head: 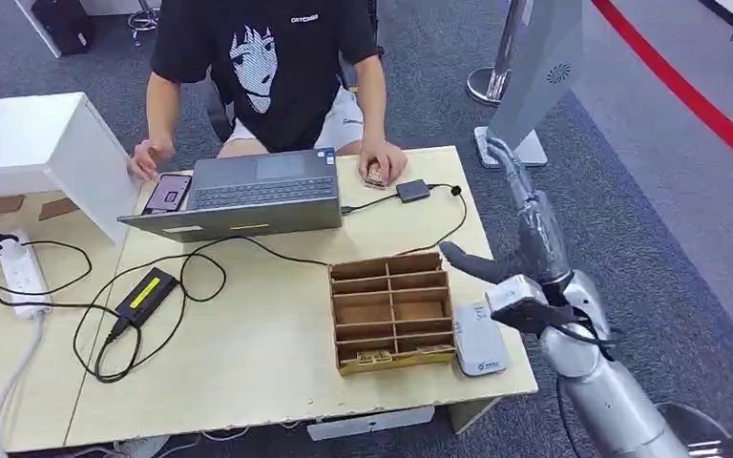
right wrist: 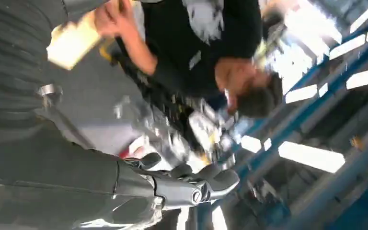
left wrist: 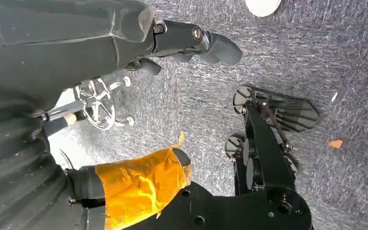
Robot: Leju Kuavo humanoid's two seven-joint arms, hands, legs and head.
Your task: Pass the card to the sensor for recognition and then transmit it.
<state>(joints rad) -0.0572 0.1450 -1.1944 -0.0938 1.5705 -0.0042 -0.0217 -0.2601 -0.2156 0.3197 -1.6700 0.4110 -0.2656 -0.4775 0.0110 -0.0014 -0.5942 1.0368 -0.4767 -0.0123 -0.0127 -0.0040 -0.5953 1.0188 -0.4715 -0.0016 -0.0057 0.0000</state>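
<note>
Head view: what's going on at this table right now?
The robot's right hand is raised beside the table's right edge, fingers spread and holding nothing. Below it a white sensor lies next to a wooden organizer, with cards in its front slot. No card has been picked up yet. A person sits opposite at a laptop.

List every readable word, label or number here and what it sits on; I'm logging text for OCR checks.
Small white print on the person's black T-shirt, near the collar: too small to read.
Blue mark on the white card reader: too small to read.
Yellow label on the black power adapter: unreadable.
Nothing else legible.
</note>
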